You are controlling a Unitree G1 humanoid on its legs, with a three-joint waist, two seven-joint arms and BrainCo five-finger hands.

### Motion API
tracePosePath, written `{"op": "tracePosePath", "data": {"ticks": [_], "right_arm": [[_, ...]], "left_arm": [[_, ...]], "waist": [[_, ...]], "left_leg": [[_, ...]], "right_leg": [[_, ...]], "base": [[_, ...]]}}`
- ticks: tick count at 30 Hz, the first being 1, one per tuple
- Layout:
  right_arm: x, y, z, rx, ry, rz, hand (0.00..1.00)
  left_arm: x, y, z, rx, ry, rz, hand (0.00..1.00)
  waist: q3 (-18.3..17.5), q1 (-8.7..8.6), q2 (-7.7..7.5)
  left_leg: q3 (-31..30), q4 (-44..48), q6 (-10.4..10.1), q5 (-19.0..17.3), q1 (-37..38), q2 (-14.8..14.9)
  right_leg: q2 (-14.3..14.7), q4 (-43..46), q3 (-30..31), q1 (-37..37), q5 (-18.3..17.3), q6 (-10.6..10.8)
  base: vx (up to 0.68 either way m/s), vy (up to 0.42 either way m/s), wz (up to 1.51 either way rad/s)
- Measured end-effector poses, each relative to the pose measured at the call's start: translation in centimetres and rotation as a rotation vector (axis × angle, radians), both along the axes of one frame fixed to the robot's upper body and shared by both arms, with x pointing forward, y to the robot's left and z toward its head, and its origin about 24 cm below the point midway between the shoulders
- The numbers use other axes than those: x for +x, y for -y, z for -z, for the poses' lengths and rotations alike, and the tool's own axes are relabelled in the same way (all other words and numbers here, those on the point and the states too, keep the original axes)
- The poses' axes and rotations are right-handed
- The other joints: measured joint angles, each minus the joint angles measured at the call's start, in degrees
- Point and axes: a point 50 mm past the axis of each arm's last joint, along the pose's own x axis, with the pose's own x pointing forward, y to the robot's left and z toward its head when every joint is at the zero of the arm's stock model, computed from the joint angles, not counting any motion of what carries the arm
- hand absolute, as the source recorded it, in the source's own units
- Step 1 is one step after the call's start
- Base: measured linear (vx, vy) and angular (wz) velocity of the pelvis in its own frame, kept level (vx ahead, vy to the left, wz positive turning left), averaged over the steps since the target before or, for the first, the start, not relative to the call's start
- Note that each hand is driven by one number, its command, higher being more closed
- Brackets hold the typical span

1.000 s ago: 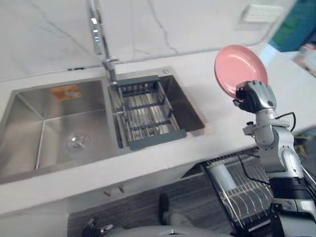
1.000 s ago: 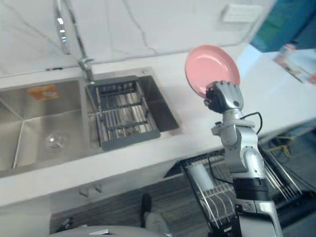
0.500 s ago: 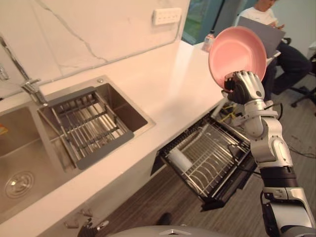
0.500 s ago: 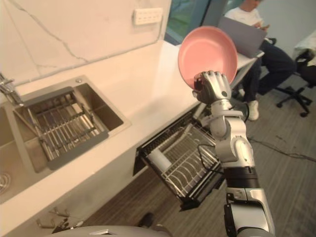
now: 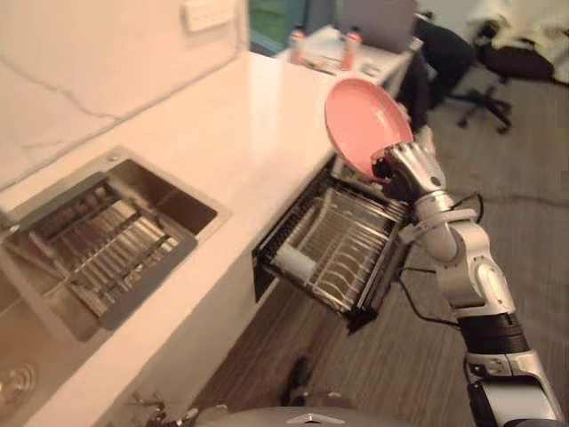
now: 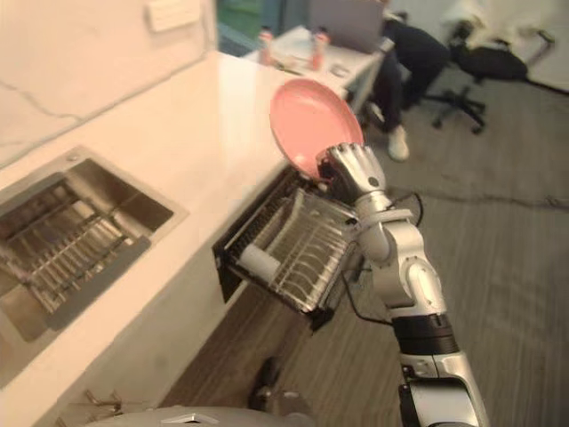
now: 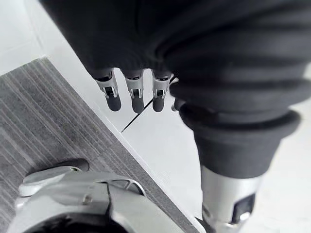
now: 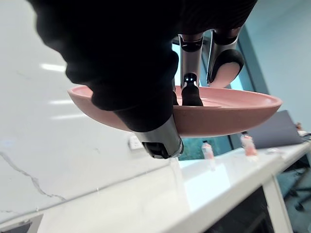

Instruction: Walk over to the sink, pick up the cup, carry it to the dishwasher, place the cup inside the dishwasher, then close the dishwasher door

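Note:
My right hand (image 5: pixel 411 166) is shut on the rim of a pink plate (image 5: pixel 359 124), which it holds tilted above the far end of the pulled-out dishwasher rack (image 5: pixel 342 247). In the right wrist view my fingers (image 8: pixel 190 92) curl over the plate (image 8: pixel 233 112), with the thumb beneath it. A white cup (image 5: pixel 294 261) lies on its side at the near end of the wire rack. My left hand (image 7: pixel 133 92) hangs low beside the white cabinet front, its fingers straight and holding nothing.
The steel sink (image 5: pixel 178 200) with a grey drying rack (image 5: pixel 102 253) is set in the white counter (image 5: pixel 231 116) at the left. Beyond the counter's end are a desk with bottles (image 5: pixel 351 43), a seated person (image 5: pixel 440 53) and an office chair (image 5: pixel 484 98).
The camera has swung right, from the sink towards the dishwasher. My right hand has kept hold of the pink plate and now stands lower, over the open rack.

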Motion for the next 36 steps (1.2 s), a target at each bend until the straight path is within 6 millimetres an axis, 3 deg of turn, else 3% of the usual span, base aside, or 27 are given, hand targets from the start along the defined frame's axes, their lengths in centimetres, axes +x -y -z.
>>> {"op": "tracePosePath", "data": {"ticks": [1, 3, 8, 13, 18, 31, 36], "right_arm": [[0.2, 0.4, 0.0, 0.009, -0.005, 0.024, 1.0], [0.3, 0.8, 0.2, 0.024, -0.021, 0.052, 1.0], [0.3, 1.0, 0.1, 0.04, -0.013, 0.062, 1.0], [0.4, 1.2, 0.1, 0.025, -0.014, 0.08, 1.0], [0.9, 1.5, -0.1, 0.038, -0.007, 0.1, 1.0], [4.4, 1.6, -0.9, 0.16, -0.072, 0.132, 1.0], [6.4, 1.0, -2.7, 0.167, -0.091, 0.118, 1.0]], "left_arm": [[0.7, -0.2, 0.0, 0.006, 0.011, 0.011, 0.0], [1.6, -0.1, -0.1, 0.008, 0.037, 0.033, 0.0], [2.4, 0.2, -0.2, 0.01, 0.045, 0.101, 0.0], [4.0, 0.0, -0.4, 0.011, 0.082, 0.107, 0.0], [5.5, -0.9, -0.9, 0.021, 0.122, 0.137, 0.0], [9.0, -0.3, -1.6, -0.023, 0.229, 0.069, 0.0], [10.5, 0.3, -2.0, -0.049, 0.27, 0.073, 0.0]], "waist": [[1.01, 0.61, -1.13], [1.51, 0.57, -1.98], [1.76, 0.29, -1.65], [2.64, -0.56, -2.07], [6.15, -0.95, -4.11], [15.24, -0.24, -0.96], [18.02, 0.73, 0.64]], "left_leg": [[0.58, -0.52, -0.12, 1.16, 0.19, -0.6], [0.25, -0.65, -0.35, 1.75, -0.54, -1.0], [0.35, -0.92, -0.38, 1.87, -1.5, -1.54], [0.91, -1.57, 0.84, 2.59, -3.64, -3.63], [1.09, 2.1, 2.46, 1.32, -8.17, -4.38], [-1.83, 14.82, 4.34, -3.07, -19.72, -2.42], [-3.03, 16.51, 5.41, -2.96, -23.5, -3.36]], "right_leg": [[0.11, -5.79, 0.99, 2.19, 2.33, 2.22], [0.78, -11.18, 0.75, 3.62, 5.5, 2.03], [0.72, -11.63, 1.42, 2.2, 6.3, 2.08], [-0.86, -11.62, 2.99, -0.86, 8.56, 2.38], [-2.48, -11.62, 4.87, -3.69, 10.24, 2.77], [-3.17, -11.58, 5.45, -9.58, 13.38, 3.14], [-4.24, -11.59, 5.41, -12.05, 14.39, 3.27]], "base": [[0.01, 0.017, -0.16], [-0.01, 0.025, -0.11], [-0.03, 0.154, -0.05], [-0.08, 0.173, -0.12], [-0.15, 0.182, -0.04], [-0.07, 0.14, 0.05], [-0.1, 0.15, 0.14]]}}
